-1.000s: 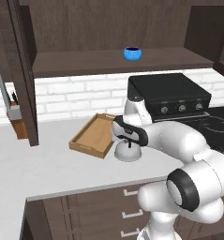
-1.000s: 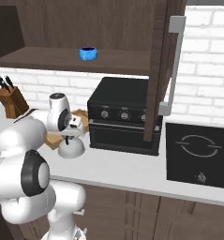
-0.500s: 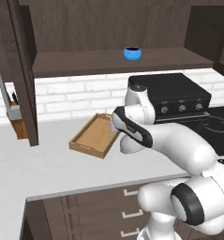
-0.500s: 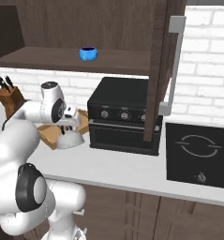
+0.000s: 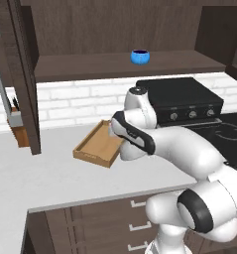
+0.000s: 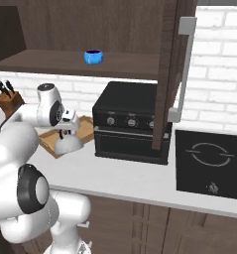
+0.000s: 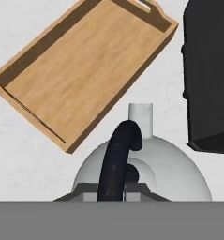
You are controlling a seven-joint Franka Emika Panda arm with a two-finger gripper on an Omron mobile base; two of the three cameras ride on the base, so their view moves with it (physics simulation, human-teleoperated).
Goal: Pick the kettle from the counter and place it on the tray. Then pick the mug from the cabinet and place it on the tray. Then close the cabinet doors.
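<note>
The gripper (image 6: pixel 66 133) is clasping the kettle (image 7: pixel 141 173) by its black arched handle (image 7: pixel 117 159), though the fingertips are hidden, so the grasp looks closed rather than certain. The kettle is hanging just beside the tray (image 7: pixel 85 65), apparently lifted over the counter (image 5: pixel 35 178). The mug (image 5: pixel 139 56) is sitting on the cabinet (image 5: pixel 115 25) shelf.

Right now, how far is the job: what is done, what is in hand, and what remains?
Nothing is finished yet. In hand: the tool is down at the kettle, around its black handle, and the kettle is beside the tray, not in it; the tray holds nothing. Left: set the kettle on the tray, fetch the blue mug from the cabinet shelf, then close the cabinet doors, which stand open.
</note>
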